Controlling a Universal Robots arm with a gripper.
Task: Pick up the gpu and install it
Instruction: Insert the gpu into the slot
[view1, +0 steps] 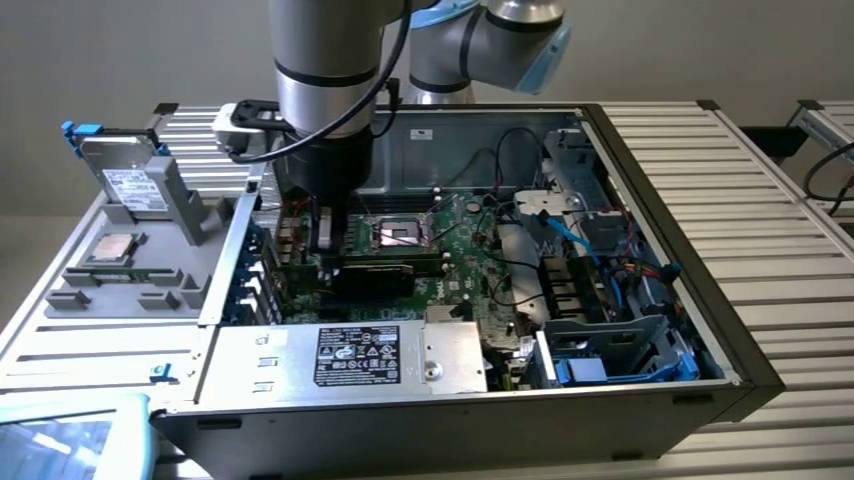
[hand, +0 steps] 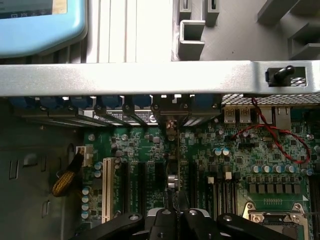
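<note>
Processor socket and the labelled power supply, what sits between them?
The black gpu, over the green motherboard, in the exterior view between processor socket and power supply.

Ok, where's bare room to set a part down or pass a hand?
Bare slatted table on the exterior view's right of the computer case, and a strip in front of the grey fixture tray. Crowded: over the motherboard, where the gripper holds the gpu, and the cabled drive bays.

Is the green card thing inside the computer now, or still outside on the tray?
Inside. The gripper holds the gpu on edge above the motherboard, inside the open computer case. Whether it is fully seated, cannot tell.
</note>
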